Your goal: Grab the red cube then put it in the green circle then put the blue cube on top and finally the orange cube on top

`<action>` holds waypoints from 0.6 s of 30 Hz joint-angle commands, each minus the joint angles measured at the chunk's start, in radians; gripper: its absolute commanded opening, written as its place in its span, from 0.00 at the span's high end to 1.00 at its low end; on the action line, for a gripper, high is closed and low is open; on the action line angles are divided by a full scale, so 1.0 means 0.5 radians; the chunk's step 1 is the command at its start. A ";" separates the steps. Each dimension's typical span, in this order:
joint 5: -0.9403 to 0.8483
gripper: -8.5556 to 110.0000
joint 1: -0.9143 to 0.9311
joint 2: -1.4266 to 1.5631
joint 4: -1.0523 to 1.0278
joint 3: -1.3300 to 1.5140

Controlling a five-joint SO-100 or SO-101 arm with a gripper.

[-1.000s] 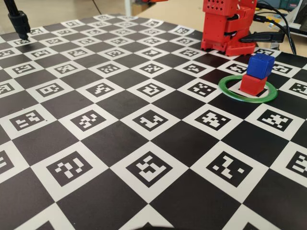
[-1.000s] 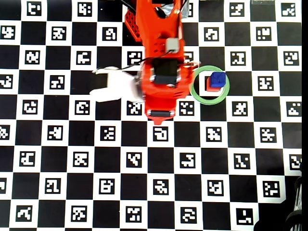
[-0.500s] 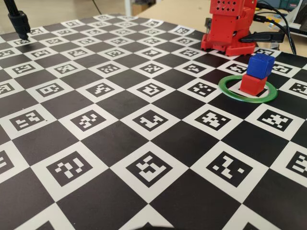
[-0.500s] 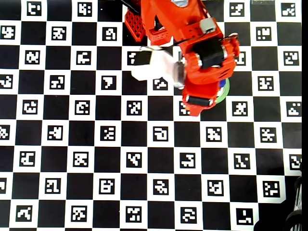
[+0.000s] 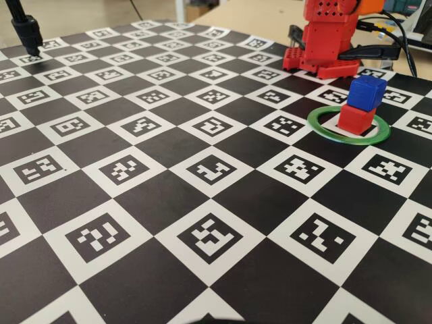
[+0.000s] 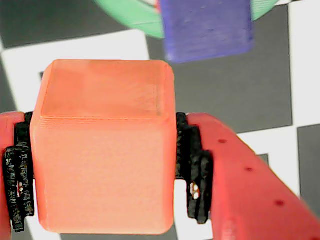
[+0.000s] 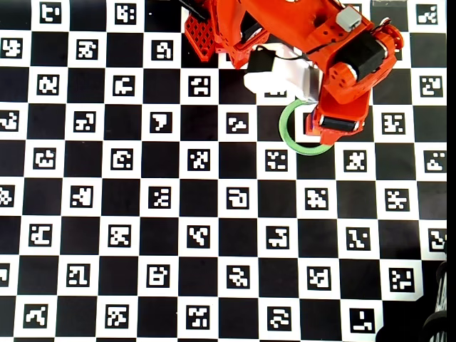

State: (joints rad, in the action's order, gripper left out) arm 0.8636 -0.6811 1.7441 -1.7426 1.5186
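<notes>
The arm has swung over the green circle (image 7: 288,135), its gripper (image 6: 100,165) squeezing the orange cube (image 6: 102,150), ready to top the blue cube (image 5: 366,92).

The red-orange printed plastic arm (image 7: 335,64) has blocky segments, a white plastic section (image 7: 281,80) midway, black servo bodies and thin black cables. Its perforated red base (image 5: 322,40) shows rows of holes. The jaws carry black ribbed pads (image 6: 192,170).
</notes>
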 commanded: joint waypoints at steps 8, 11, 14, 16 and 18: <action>0.003 0.87 -0.049 0.144 0.083 0.098; 0.003 0.88 -0.058 0.160 0.141 0.147; 0.018 0.88 -0.071 0.163 0.190 0.206; 0.034 0.88 -0.080 0.169 0.233 0.255; 0.052 0.88 -0.086 0.190 0.285 0.313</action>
State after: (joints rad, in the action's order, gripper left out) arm 0.8774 -0.7102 1.7457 -1.6230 1.6751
